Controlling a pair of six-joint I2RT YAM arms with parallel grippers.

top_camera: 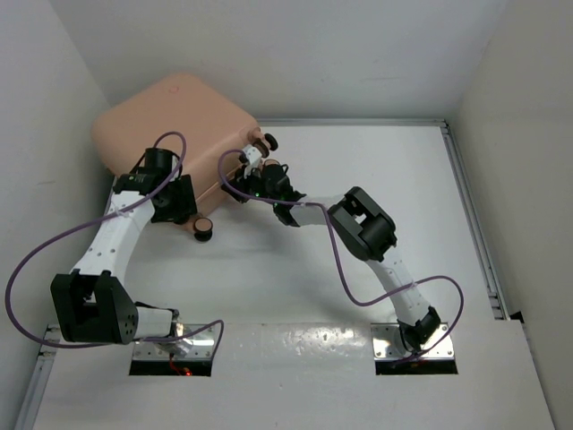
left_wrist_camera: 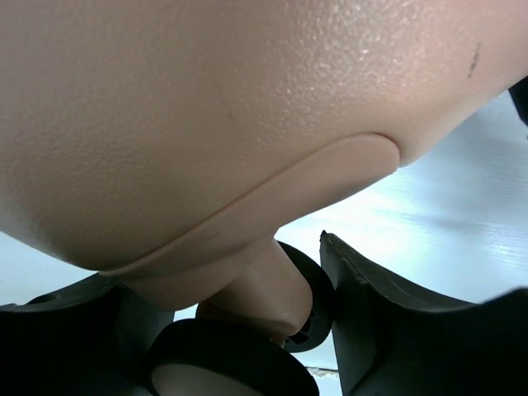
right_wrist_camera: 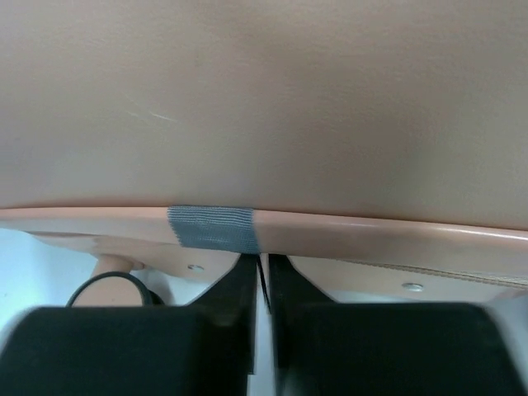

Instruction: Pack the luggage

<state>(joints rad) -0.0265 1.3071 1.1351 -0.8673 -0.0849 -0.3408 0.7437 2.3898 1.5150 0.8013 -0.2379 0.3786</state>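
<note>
The luggage (top_camera: 179, 125) lies closed on its side at the far left of the table (top_camera: 376, 179), close to the left wall (top_camera: 54, 90), with both arms reaching its near edge. The left gripper (left_wrist_camera: 214, 305) has its jaws apart on either side of a wheel (left_wrist_camera: 264, 289); I cannot tell whether they pinch it. If that wheel swivels, it could roll out of the jaws. The right gripper (right_wrist_camera: 264, 297) is almost closed, only a thin slit between its fingers, just under the shell's rim by a grey patch (right_wrist_camera: 214, 228), with nothing clearly held. Those fingers could skid off the smooth rim, or a push could shove the case against the wall. Only the overhead view shows where the case sits; only the wrist views show the jaws up close.
</note>
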